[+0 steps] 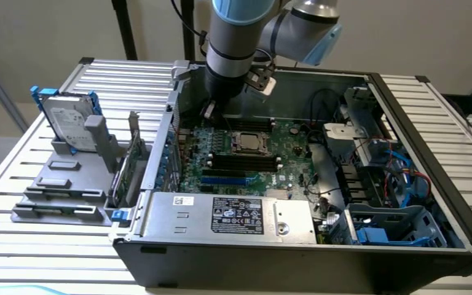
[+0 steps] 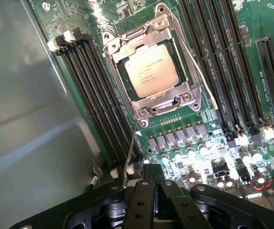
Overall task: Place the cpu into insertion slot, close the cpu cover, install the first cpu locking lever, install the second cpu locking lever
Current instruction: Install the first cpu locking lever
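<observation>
The cpu (image 2: pixel 152 70) lies in the insertion slot (image 2: pixel 120 71) with the cpu cover (image 2: pixel 161 101) folded down over its edges. The faint print on its metal top is too small to read, as is the white label (image 1: pixel 237 214) on the power supply. The gripper (image 2: pixel 157 179) hangs near the socket with its jaws drawn together on nothing, and a thin wire lever (image 2: pixel 132 143) ends just beside them.

cpu (image 2: pixel 152 70) in insertion slot (image 2: pixel 121 75)

We see a silver-grey arm (image 1: pixel 232 37) with pale blue joint caps (image 1: pixel 324 44). Our end effector (image 2: pixel 158 177) is black, studded with round screws (image 2: pixel 197 188).
</observation>
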Robot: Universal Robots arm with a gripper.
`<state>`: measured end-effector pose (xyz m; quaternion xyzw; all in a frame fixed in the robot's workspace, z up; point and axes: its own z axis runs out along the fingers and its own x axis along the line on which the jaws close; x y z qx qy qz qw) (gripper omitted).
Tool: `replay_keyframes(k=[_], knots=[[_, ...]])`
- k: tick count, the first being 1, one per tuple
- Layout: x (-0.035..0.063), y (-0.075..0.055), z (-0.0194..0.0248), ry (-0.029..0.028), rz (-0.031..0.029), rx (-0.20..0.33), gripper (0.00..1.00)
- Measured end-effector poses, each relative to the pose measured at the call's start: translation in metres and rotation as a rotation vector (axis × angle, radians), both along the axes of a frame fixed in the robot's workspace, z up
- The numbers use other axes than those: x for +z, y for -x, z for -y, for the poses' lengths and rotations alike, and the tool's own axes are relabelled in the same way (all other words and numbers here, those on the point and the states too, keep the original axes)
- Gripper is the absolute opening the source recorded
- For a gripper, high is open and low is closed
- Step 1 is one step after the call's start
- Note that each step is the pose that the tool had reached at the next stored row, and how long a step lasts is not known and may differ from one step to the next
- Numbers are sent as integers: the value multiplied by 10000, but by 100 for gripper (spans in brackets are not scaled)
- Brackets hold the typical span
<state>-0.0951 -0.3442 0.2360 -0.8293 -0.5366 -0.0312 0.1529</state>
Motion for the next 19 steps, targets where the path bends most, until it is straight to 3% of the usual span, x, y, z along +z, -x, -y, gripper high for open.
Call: replay_keyframes(k=[4, 6, 9, 12, 13, 15, 19], knots=[[5, 14, 0, -157, -171, -194, 11], [6, 21, 0, -276, -242, -277, 11], [6, 30, 0, -545, -308, -393, 11], [6, 38, 0, -926, -344, -501, 11], [6, 38, 0, -1019, -344, -525, 11], [7, 38, -1, -1078, -342, -576, 11], [6, -11, -3, -1087, -339, -626, 11]])
